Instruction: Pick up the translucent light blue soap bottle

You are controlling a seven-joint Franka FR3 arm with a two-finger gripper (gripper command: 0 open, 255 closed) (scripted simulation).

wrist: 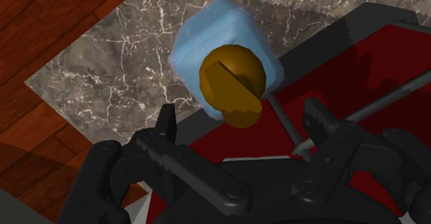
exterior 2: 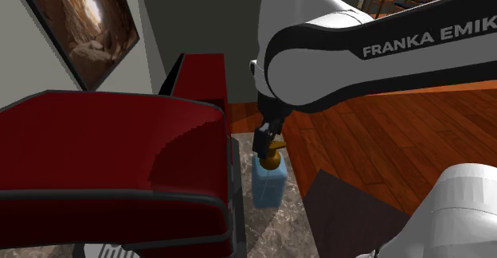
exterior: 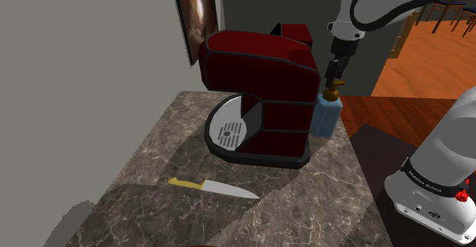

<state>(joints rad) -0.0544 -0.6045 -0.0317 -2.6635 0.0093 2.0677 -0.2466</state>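
The gripper (exterior: 334, 84) is hovering right over the soap bottle (exterior: 326, 117), and in the wrist view its two black fingers (wrist: 164, 122) are standing well apart, pinching nothing. The bottle, pale blue and see-through, is standing upright at the corner of the marble counter (exterior: 152, 200), just beside the big red coffee machine (exterior: 263, 93) and close to the edge where the wooden floor (exterior: 412, 66) is showing below. Its brownish-gold pump cap (wrist: 231, 84) is sitting roughly on the line between the fingertips, so I'm calling this the lining-up just ahead of the grasp. To do it well, I'd say the hand needs to drop straight down past the cap so the pads are closing on the squarish blue body or the neck under the cap, not on the rounded top, which looks likely to slip. One finger is going to be working in the narrow space beside the machine's side, so a nudge there could tip the bottle towards the counter's edge; a centred, even squeeze is looking like the safe play. The knife (exterior: 213, 186) is lying well apart on the counter, out of the way.
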